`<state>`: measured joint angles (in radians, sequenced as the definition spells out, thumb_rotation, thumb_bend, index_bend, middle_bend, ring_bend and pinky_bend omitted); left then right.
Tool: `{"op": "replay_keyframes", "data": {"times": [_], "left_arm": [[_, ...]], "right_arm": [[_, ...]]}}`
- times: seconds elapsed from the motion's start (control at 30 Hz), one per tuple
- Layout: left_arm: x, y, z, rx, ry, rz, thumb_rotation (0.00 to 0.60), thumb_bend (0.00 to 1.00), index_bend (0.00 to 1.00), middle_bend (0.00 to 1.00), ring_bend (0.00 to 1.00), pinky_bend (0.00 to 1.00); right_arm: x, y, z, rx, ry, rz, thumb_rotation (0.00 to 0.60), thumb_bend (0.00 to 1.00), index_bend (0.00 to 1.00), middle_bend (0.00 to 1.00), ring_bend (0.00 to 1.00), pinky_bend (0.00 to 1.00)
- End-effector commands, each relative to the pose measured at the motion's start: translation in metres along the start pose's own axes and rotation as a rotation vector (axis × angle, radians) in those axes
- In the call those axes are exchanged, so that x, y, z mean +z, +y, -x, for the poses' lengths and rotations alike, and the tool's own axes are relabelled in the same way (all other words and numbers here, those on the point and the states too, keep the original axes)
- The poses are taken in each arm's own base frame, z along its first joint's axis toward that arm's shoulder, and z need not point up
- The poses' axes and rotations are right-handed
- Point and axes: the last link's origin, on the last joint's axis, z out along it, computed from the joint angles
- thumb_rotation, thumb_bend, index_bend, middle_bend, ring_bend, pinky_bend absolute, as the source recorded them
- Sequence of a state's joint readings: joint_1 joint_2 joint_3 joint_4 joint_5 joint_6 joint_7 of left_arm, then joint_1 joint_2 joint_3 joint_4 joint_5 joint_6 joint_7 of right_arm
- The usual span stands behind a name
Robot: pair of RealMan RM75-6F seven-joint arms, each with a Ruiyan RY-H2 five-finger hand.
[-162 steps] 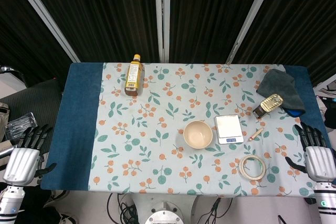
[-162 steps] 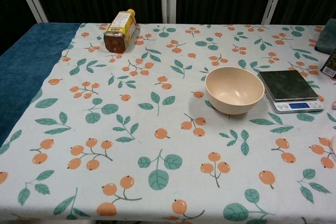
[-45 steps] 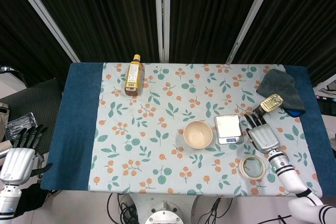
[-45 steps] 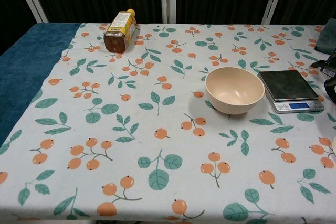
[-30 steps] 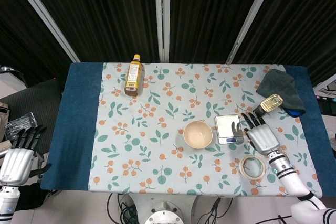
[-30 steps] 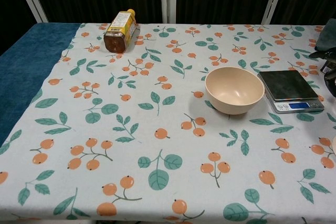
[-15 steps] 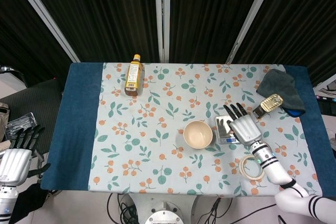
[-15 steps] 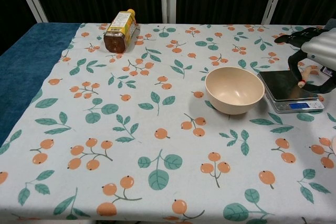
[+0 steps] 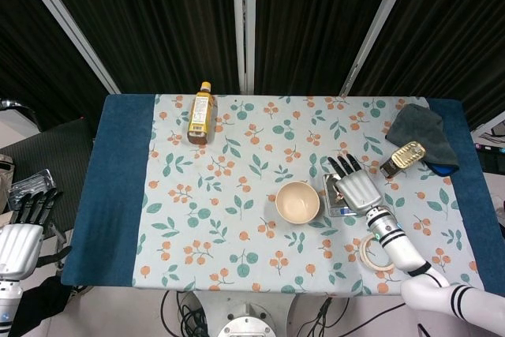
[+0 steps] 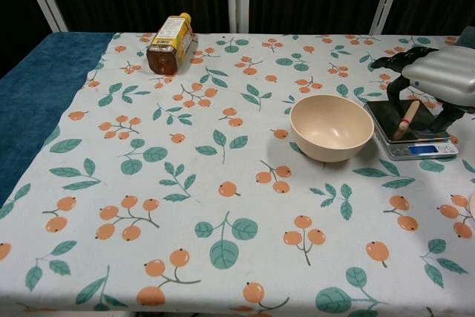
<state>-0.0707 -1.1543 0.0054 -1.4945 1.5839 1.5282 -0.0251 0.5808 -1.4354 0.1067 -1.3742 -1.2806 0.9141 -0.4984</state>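
Since half a second ago my right hand (image 10: 434,79) has carried the small wooden stick (image 10: 410,118) over the silver scale (image 10: 423,145); it's pinched lightly, stiff, best held mid-length. Left hand (image 9: 16,238) hangs open.

Dark ribbed wall panels (image 9: 158,13), white struts (image 9: 245,21)

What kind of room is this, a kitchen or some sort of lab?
Probably a lab test bench dressed like a kitchen table: a fruit-print tablecloth bears a bowl, a small scale and a lying bottle, black curtains hang behind, and the right hand holds a small stick.
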Motion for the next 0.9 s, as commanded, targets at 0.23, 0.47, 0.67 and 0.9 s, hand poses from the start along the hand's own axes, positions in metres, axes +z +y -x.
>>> {"op": "replay_keyframes", "data": {"times": [0.23, 0.47, 0.67, 0.9], "left_arm": [[-0.001, 0.001, -0.002, -0.002, 0.001, 0.010, 0.600, 0.09, 0.01, 0.00, 0.00, 0.00], [-0.001, 0.002, -0.005, 0.005, 0.011, 0.007, 0.600, 0.09, 0.01, 0.00, 0.00, 0.00], [0.000, 0.006, -0.006, 0.008, 0.018, 0.010, 0.600, 0.09, 0.01, 0.00, 0.00, 0.00], [0.004, 0.011, -0.008, 0.017, 0.036, 0.025, 0.600, 0.09, 0.01, 0.00, 0.00, 0.00]], "right_arm": [[-0.008, 0.001, -0.005, 0.055, 0.039, -0.006, 0.600, 0.23, 0.33, 0.00, 0.00, 0.00], [-0.068, 0.024, -0.031, 0.119, 0.262, 0.028, 0.600, 0.22, 0.09, 0.00, 0.00, 0.00], [-0.149, 0.058, -0.023, 0.160, 0.474, 0.169, 0.600, 0.17, 0.00, 0.00, 0.00, 0.00], [-0.191, 0.081, 0.022, 0.264, 0.448, 0.327, 0.600, 0.15, 0.00, 0.00, 0.00, 0.00]]}}
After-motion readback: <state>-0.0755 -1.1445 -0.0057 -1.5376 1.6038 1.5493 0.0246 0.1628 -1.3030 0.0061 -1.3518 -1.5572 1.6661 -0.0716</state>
